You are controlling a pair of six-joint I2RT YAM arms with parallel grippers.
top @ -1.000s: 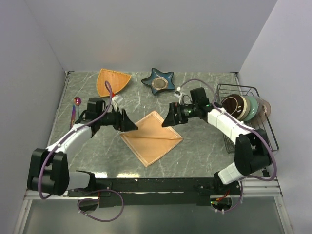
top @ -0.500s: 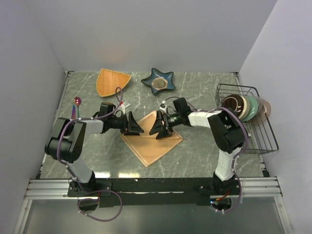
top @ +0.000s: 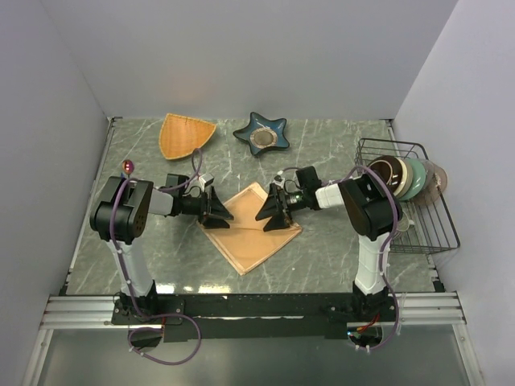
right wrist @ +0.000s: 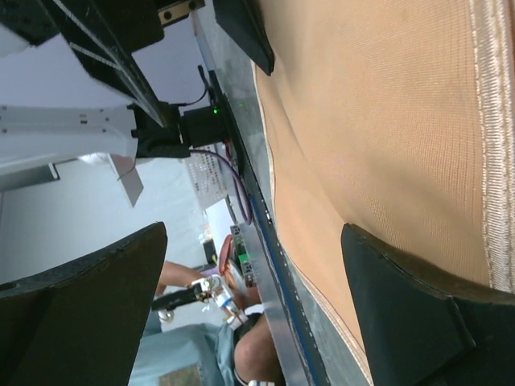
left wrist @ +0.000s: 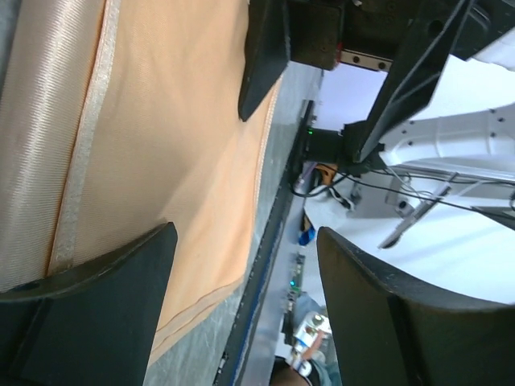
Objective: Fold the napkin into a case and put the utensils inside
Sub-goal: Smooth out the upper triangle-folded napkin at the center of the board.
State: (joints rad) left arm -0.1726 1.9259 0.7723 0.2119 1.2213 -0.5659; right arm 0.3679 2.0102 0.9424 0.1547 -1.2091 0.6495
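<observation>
1. Gray-green stone counter [top: 322,257] fills the top view, with white walls around it. The napkin [top: 251,237] lies flat near the middle, turned like a diamond. A second ago both arms were higher over the napkin. Now the left claw [top: 216,211] sits low at the napkin's upper-left edge, and the right claw [top: 272,215] sits low at its upper-right edge. Both are spread wide and hold nothing. The utensils [top: 125,173] wait at the far left of the frame, well apart from the napkin. An orange fan dish [top: 187,135] and a blue star dish [top: 261,134] sit near the top.

2. Left wrist view: the left claw [left wrist: 245,241] is released. The napkin [left wrist: 161,121] fills the left half of the frame, and one finger hangs over it. Nothing is pinched.

3. Right wrist view: the right claw [right wrist: 253,233] is released too. The napkin [right wrist: 386,121] fills the right half, under one finger.

4. I think the arms have come down to grab the cloth for a fold. I see no case yet, so the utensils must wait.
</observation>
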